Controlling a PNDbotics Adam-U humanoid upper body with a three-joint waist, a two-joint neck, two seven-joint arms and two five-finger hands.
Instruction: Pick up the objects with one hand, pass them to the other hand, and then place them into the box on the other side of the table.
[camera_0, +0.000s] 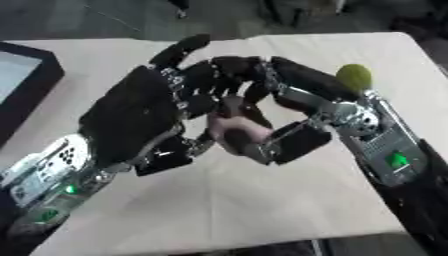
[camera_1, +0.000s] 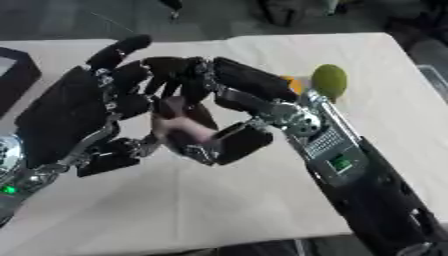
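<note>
A pinkish, rounded object (camera_0: 234, 131) hangs above the middle of the table, caught between my two hands. My left hand (camera_0: 131, 115) comes in from the left with its back to the camera. Most of its fingers bend onto the object, its thumb lies below, and one finger stretches out to the right and slightly up. My right hand (camera_0: 306, 90) reaches in from the right, fingers curled over the top and thumb (camera_0: 297, 142) pressed under it. Much of the object is hidden by the fingers. A dark box (camera_0: 26, 85) lies at the table's left edge.
A green round object (camera_0: 354, 77) sits on the beige table (camera_0: 227, 200) just behind my right wrist, with a small orange thing (camera_1: 291, 84) beside it. The table's near edge runs along the bottom, and dark floor lies beyond the far edge.
</note>
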